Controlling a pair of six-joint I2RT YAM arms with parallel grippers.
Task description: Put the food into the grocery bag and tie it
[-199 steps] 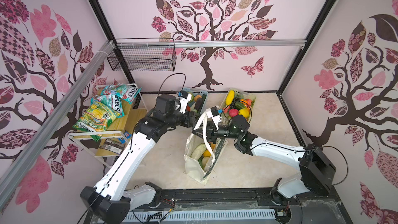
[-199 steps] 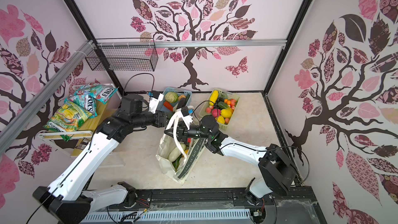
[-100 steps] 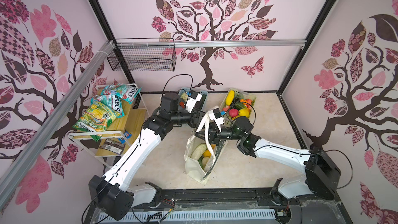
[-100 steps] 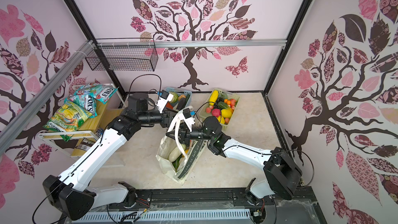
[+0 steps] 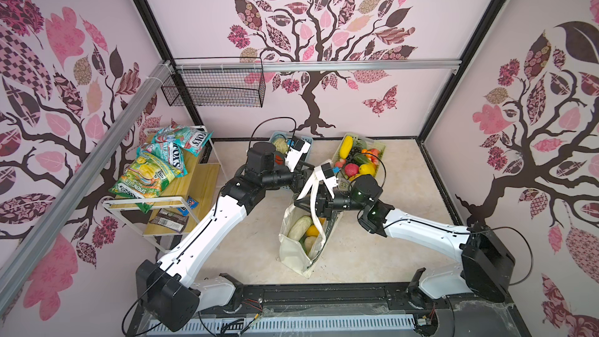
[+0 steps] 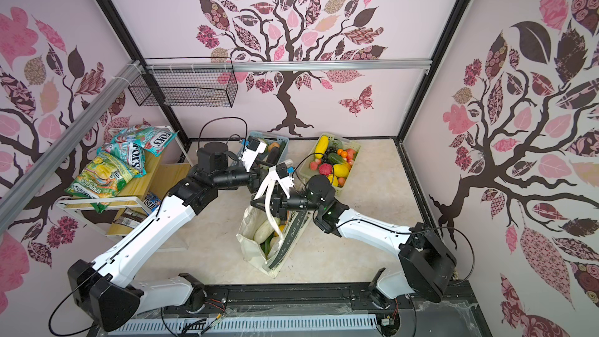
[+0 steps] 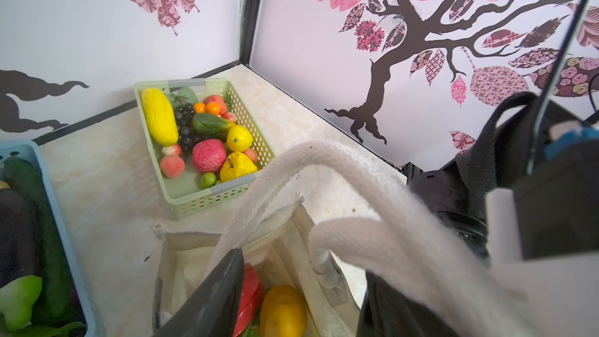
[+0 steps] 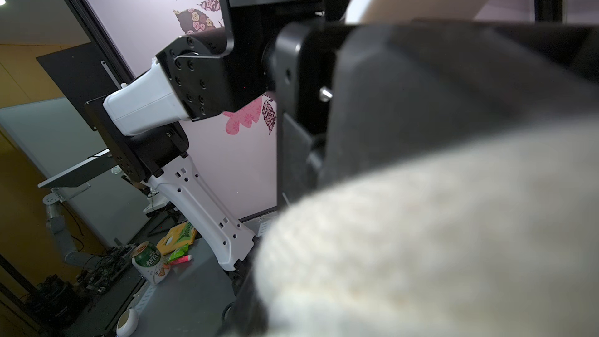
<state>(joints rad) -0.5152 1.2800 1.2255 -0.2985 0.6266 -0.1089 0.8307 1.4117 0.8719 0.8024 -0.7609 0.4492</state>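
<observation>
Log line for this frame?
phase: strap handling | grocery bag: standing, food inside | straps: raised | left gripper: jaws open at straps | right gripper: at straps, grip unclear | green basket: fruit inside

One cream canvas tote bag with two cream woven straps. One light blue plastic lattice basket, one pale green plastic lattice basket. One black wire wall basket. Two small round orange fruits.

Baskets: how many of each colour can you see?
Light blue plastic basket: 1
Pale green plastic basket: 1
Black wire basket: 1
Total: 3
</observation>
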